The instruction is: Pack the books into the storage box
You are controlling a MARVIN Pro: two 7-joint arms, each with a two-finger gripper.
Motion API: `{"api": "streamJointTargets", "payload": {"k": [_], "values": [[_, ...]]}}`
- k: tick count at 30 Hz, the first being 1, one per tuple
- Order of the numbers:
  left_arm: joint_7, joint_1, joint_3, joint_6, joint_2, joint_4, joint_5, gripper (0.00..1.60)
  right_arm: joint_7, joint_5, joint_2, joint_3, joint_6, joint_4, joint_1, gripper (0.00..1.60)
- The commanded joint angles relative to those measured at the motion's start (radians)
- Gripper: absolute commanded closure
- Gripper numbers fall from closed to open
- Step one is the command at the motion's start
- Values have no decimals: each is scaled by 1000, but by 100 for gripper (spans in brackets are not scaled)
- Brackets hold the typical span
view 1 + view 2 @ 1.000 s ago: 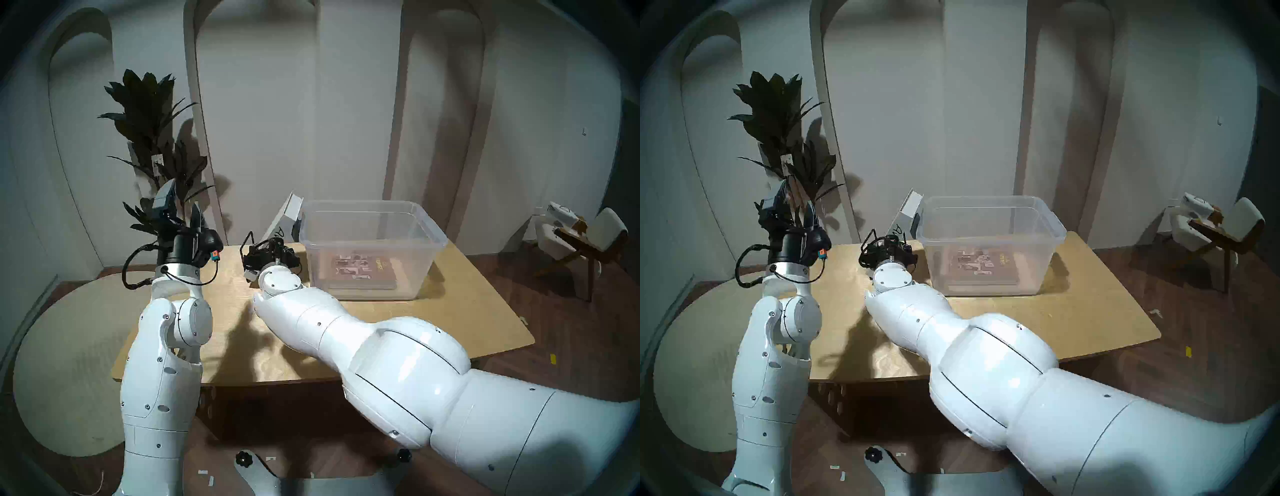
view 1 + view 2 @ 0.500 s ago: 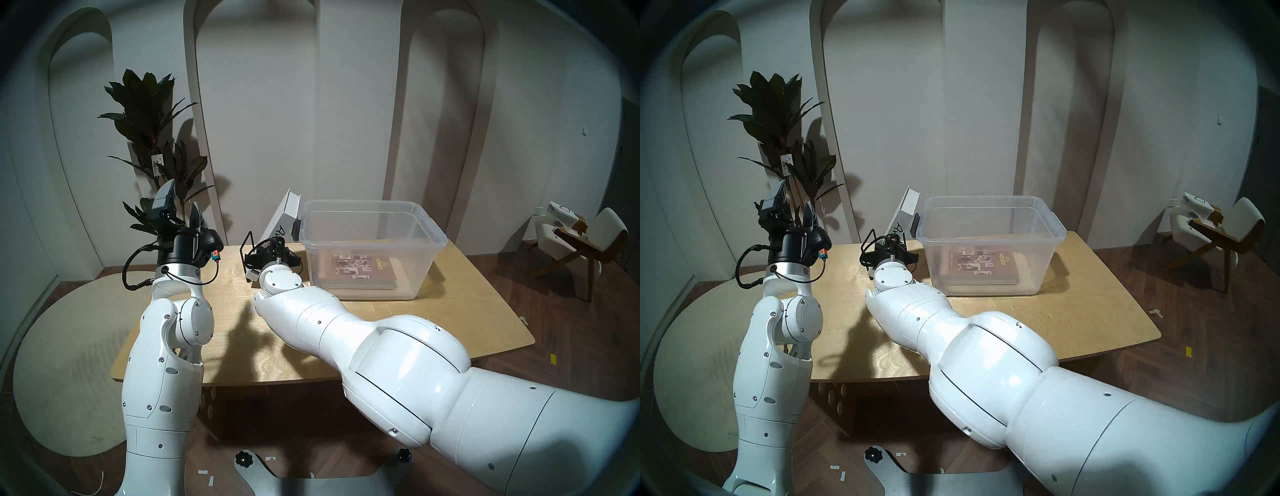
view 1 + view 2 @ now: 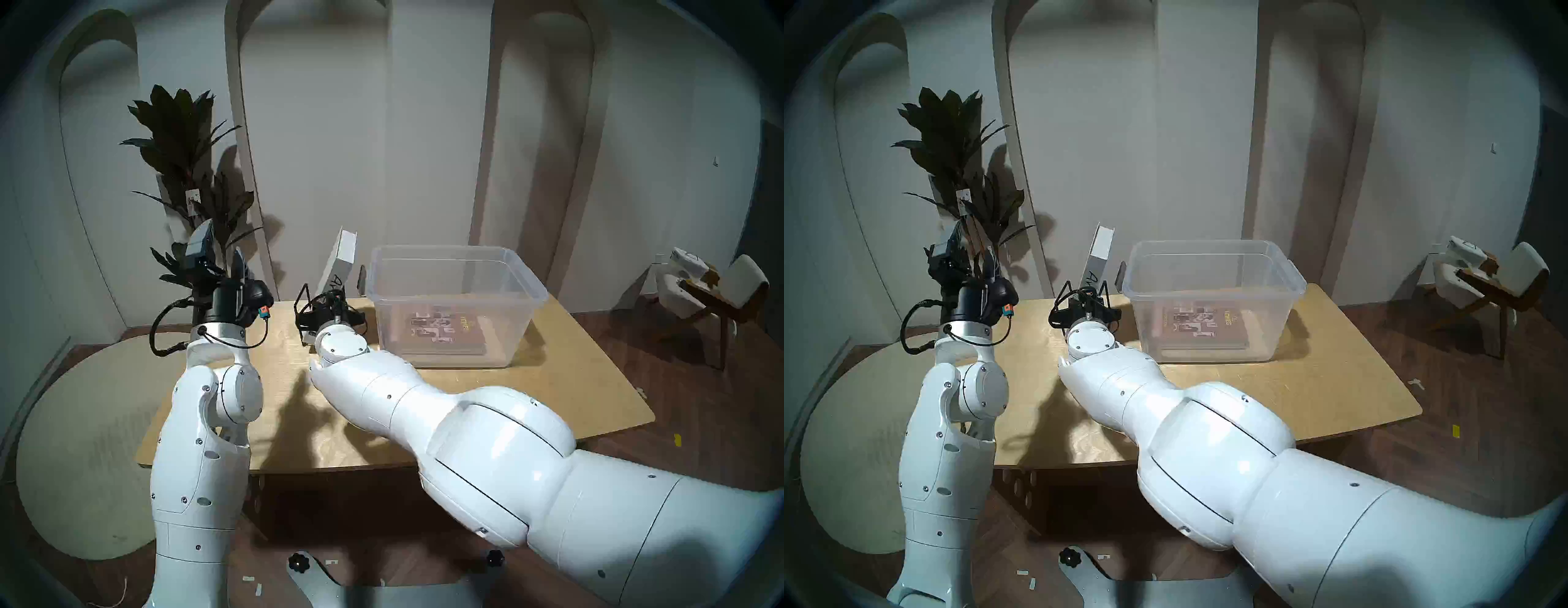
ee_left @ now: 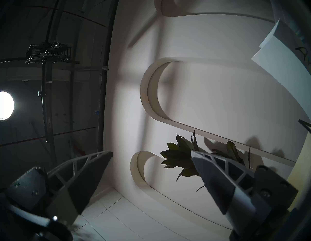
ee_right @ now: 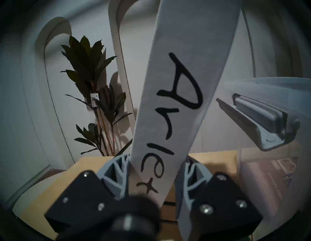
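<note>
My right gripper [image 5: 155, 170] is shut on the lower spine of the white book [image 5: 185, 67], handwritten "Arie…". In the head view the white book [image 3: 341, 259] stands tilted, top leaning right, just left of the clear storage box [image 3: 526, 314], with a gap to the box's left latch handle [image 5: 259, 117]. The brown book [image 3: 441, 331] with photo collage lies flat on the box floor. My left gripper [image 4: 151, 153] is open and empty, pointing up over the table's left side [image 3: 231, 265].
A black wire book stand [image 3: 303, 301] sits at my right wrist, under the white book. The wooden table [image 3: 551, 382] carries the box at its back right. A potted plant [image 3: 186, 161] stands behind my left arm. A chair [image 3: 721, 288] is at far right.
The white book has swung more upright and shifted left, away from the box's handle. My right wrist has moved slightly left with it. The left arm is still.
</note>
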Motion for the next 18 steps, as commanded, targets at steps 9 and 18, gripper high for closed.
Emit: {"api": "streamJointTargets", "payload": {"k": [9, 18], "values": [[-6, -2, -10, -7, 18, -37, 0, 0, 14, -47, -12, -68, -30, -24, 40, 160], [-13, 5, -20, -21, 27, -44, -1, 0, 11, -59, -12, -89, -59, -39, 53, 160]]}}
